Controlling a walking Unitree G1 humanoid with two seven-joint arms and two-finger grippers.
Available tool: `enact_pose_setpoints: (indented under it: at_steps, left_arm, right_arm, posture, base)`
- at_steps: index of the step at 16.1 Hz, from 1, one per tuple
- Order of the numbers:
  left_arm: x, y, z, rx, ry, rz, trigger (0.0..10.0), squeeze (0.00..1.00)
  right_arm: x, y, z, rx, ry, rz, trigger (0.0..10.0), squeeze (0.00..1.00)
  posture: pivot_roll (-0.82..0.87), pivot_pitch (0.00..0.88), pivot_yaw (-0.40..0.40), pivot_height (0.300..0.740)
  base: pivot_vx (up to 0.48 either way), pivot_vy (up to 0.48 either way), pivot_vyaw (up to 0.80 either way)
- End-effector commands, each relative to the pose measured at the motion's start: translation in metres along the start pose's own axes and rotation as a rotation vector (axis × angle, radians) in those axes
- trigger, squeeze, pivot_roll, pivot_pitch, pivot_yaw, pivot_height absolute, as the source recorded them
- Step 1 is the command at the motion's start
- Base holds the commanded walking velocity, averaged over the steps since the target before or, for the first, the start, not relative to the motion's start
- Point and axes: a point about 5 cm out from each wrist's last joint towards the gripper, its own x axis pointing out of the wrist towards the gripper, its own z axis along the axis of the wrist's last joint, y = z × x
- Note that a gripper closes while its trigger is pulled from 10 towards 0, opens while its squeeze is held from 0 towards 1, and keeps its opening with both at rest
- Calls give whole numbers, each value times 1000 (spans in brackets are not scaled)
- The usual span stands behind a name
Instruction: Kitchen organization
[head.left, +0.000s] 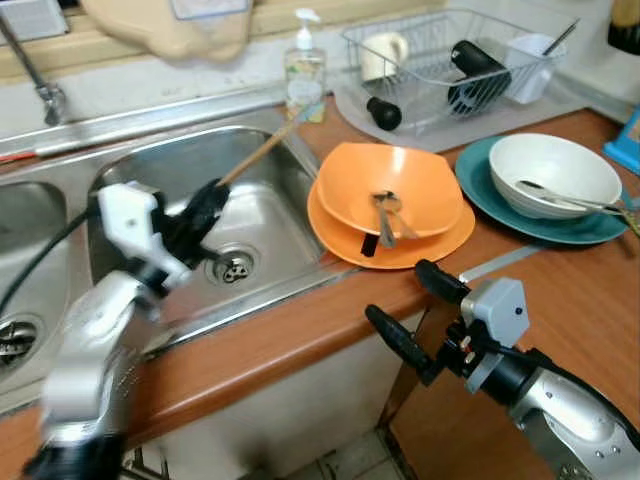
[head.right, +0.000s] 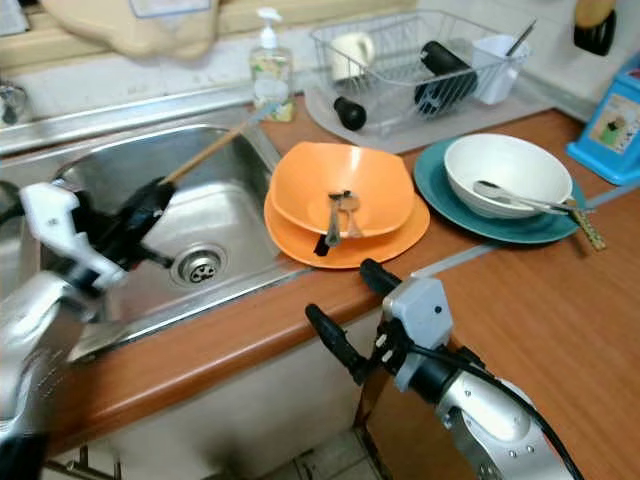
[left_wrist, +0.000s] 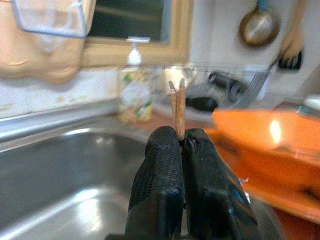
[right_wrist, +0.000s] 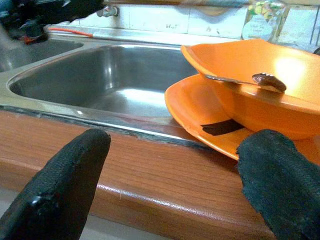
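My left gripper (head.left: 212, 200) hangs over the steel sink (head.left: 262, 215), shut on a pair of wooden chopsticks (head.left: 262, 152) that slant up toward the soap bottle (head.left: 305, 68); the sticks (left_wrist: 177, 107) poke out between its black fingers (left_wrist: 160, 185). My right gripper (head.left: 405, 308) stands open just off the counter's front edge, empty, facing an orange bowl (head.left: 390, 185) on an orange plate (head.left: 440, 245). A spoon (head.left: 385, 212) lies in that bowl (right_wrist: 250, 80). A white bowl (head.left: 553, 172) with cutlery rests on a teal plate (head.left: 480, 185).
A wire dish rack (head.left: 450, 65) with a cup, a dark bottle and a white holder stands at the back on a grey mat. The tap (head.left: 40, 85) rises at the back left. A blue box (head.right: 612, 125) sits at the far right. The wooden counter (head.left: 580, 300) runs right.
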Motion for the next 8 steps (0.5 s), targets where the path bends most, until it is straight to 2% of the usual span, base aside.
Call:
enact_pose_setpoints:
  at_steps: [1, 2, 3, 5, 6, 7, 8]
  left_arm:
    - [-6, 4, 2, 42, 32, 35, 2510, 0]
    - [-10, 5, 1, 61, 52, 47, 2510, 0]
    - [-15, 9, -2, 97, 95, 92, 4039, 0]
    - [-19, 14, -8, 139, 156, 137, 3804, 0]
    - [-23, 16, -15, 165, 215, 156, 5529, 0]
    - [-23, 26, -28, 192, 307, 226, 10000, 1000]
    - [-21, 30, -32, 191, 336, 256, 10000, 1000]
  right_arm:
    - [1, 0, 2, -5, 3, 8, 10000, 0]
    - [1, 1, 3, -5, 4, 11, 10000, 0]
    - [2, 0, 3, -7, 4, 12, 10000, 0]
    - [2, 0, 3, -10, 5, 9, 10000, 0]
    - [1, -2, 3, -20, 10, -4, 10000, 0]
    - [0, -7, 2, -11, 15, -50, 10000, 8]
    - [1, -9, 1, 3, 14, -78, 10000, 631]
  posture:
    - [-162, 0, 51, 740]
    - [-161, 0, 50, 740]
    - [-159, 0, 45, 740]
    - [-163, 0, 43, 740]
    - [-166, 0, 40, 740]
    - [-170, 0, 38, 740]
    - [-170, 0, 38, 740]
  base:
    - [0, 0, 0]
    - [0, 0, 0]
    - [0, 0, 0]
    - [0, 0, 0]
    - [0, 0, 0]
    - [0, 0, 0]
    - [0, 0, 0]
